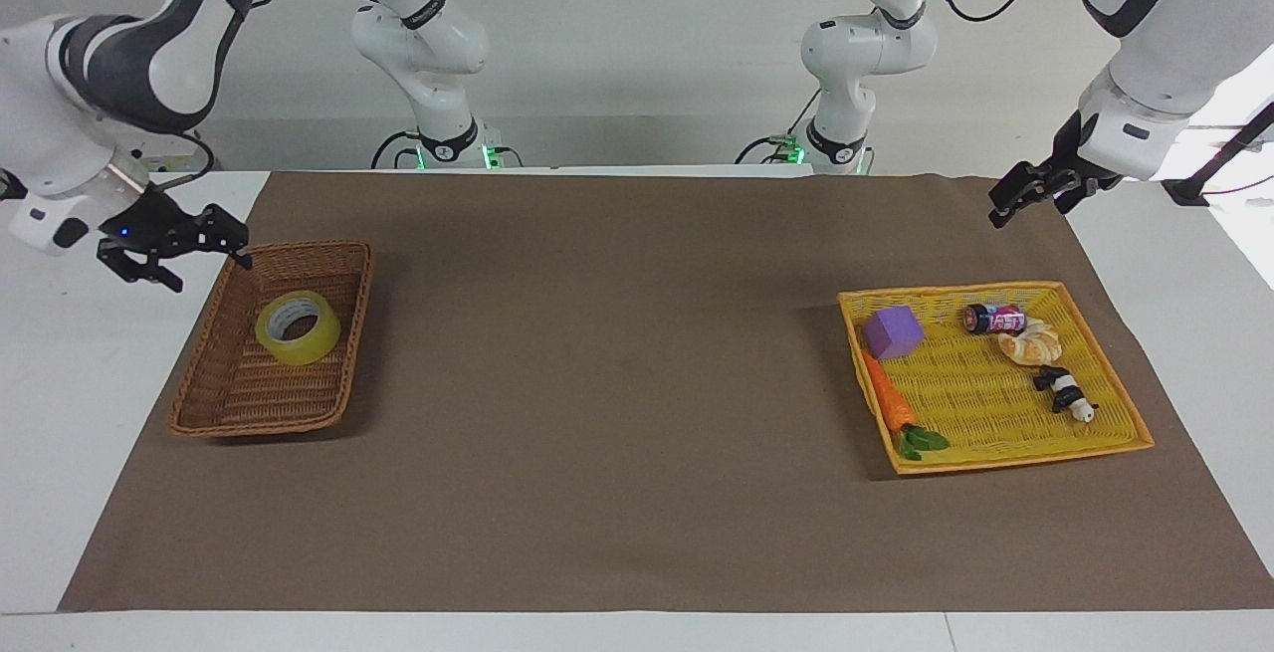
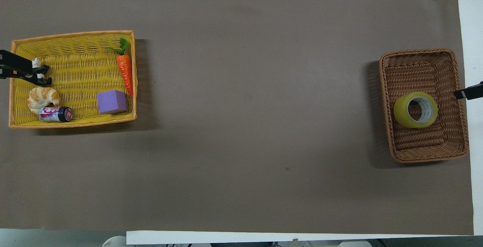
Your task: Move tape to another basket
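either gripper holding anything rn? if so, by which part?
Nothing held. Right gripper is open above the brown basket; the tape lies loose in it. Left gripper is empty too.

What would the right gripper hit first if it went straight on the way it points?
Likely the basket rim below the right gripper; its height is hard to judge.

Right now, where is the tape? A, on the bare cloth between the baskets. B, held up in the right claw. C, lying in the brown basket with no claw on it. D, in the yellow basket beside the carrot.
C: the tape lies on the floor of the brown basket, and the right claw is open, up above the basket's rim and clear of the roll.
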Robot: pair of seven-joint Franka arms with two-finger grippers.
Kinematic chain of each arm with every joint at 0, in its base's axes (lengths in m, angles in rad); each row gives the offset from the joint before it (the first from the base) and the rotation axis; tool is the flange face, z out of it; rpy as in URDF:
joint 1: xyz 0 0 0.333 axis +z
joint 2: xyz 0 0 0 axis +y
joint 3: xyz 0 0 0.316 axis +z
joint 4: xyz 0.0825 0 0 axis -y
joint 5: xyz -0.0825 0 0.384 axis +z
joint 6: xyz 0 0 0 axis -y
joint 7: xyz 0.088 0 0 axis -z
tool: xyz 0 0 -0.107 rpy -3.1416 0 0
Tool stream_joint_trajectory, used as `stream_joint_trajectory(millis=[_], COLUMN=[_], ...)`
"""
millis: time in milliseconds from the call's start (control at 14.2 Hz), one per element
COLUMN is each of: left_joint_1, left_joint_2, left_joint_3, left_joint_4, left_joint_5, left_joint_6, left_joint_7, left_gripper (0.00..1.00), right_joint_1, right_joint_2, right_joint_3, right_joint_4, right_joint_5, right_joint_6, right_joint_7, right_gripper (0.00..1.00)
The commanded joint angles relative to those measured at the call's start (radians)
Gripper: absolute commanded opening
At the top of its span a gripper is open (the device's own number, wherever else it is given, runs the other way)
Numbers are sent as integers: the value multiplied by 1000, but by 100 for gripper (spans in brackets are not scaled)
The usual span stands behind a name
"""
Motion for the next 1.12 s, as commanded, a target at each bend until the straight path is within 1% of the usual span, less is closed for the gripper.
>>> stream_joint_trajectory(millis=[0, 140, 211, 351, 421, 491, 702, 1053], left_joint_1=[46, 42, 36, 43, 49, 59, 62, 52], left_joint_2=[-17, -17, -19, -19, -19, -19, -20, -20], left_joint_3=[3, 1, 0, 0, 3, 3, 3, -2], left_joint_4=[-32, -32, -35, -40, -40, -40, -43, -41], left_joint_5=[-18, -18, -17, -17, -18, -18, -20, -18], left_joint_6=[35, 35, 34, 38, 47, 48, 45, 38], left_joint_7=[20, 19, 22, 22, 28, 51, 170, 168], left_gripper=[100, 100, 100, 100, 100, 100, 100, 100], right_joint_1=[56, 81, 98, 112, 156, 177, 179, 181], right_joint_2=[-102, -105, -93, -38, -35, -39, -39, -38], right_joint_3=[10, 11, 11, 11, 9, 1, 0, 0], right_joint_4=[-1, 63, 107, 213, 230, 232, 224, 224], right_joint_5=[-69, -85, -87, -102, -141, -160, -149, -151], right_joint_6=[-92, -176, -219, -288, -300, -302, -304, -319], right_joint_7=[198, 235, 238, 270, 287, 301, 344, 350], right_gripper=[100, 100, 100, 100, 100, 100, 100, 100])
